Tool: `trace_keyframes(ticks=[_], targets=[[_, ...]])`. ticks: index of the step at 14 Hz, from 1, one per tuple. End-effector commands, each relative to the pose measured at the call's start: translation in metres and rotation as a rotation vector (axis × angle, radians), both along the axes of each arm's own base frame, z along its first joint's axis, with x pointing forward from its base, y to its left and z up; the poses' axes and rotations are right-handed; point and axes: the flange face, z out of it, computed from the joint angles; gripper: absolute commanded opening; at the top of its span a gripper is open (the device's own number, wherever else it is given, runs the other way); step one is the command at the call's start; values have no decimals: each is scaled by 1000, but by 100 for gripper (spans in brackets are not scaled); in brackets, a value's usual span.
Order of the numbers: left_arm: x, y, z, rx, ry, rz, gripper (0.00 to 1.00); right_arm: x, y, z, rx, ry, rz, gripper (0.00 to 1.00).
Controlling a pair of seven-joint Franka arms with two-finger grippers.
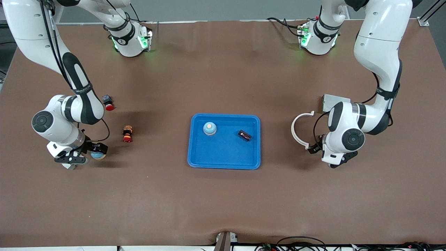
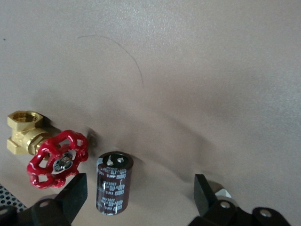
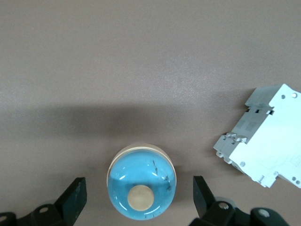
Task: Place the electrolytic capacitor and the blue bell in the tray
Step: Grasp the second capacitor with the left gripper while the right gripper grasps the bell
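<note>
The blue tray (image 1: pixel 224 160) lies mid-table and holds a blue bell (image 1: pixel 209 128) and a dark capacitor (image 1: pixel 244 135). My right gripper (image 1: pixel 85 156) is low over the table toward the right arm's end. In the right wrist view the gripper (image 3: pixel 138 194) is open, with a second blue bell (image 3: pixel 141 181) on the table between its fingers; this bell also shows in the front view (image 1: pixel 99 154). My left gripper (image 1: pixel 329 157) is low toward the left arm's end. In its wrist view the gripper (image 2: pixel 138 190) is open around a dark capacitor (image 2: pixel 114 188) lying on the table.
A brass valve with a red handwheel (image 2: pixel 56 157) lies beside the capacitor. A white circuit breaker (image 3: pixel 263 141) lies near the bell. In the front view, another red-handled valve (image 1: pixel 127 134), a red push button (image 1: pixel 108 103), a white ring (image 1: pixel 299 129) and a grey box (image 1: pixel 331 101) rest on the table.
</note>
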Motion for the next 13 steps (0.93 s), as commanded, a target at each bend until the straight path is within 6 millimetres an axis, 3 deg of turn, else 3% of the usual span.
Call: trace_keyframes(ticks=[1, 6, 8, 9, 10, 13], targets=[[2, 1, -1, 19, 6, 19, 100, -4, -3, 1, 19, -4, -5, 100], [0, -2, -6, 25, 13, 35, 100, -5, -3, -2, 20, -1, -7, 100], [-1, -3, -8, 26, 16, 33, 100, -5, -3, -3, 21, 1, -15, 39], [-1, -3, -8, 26, 16, 33, 100, -5, -2, -3, 22, 1, -18, 13], [-1, -3, -8, 26, 16, 33, 100, -6, -4, -3, 29, 1, -30, 0], [0, -3, -9, 26, 16, 33, 96, -5, 2, -3, 40, 4, -37, 0]])
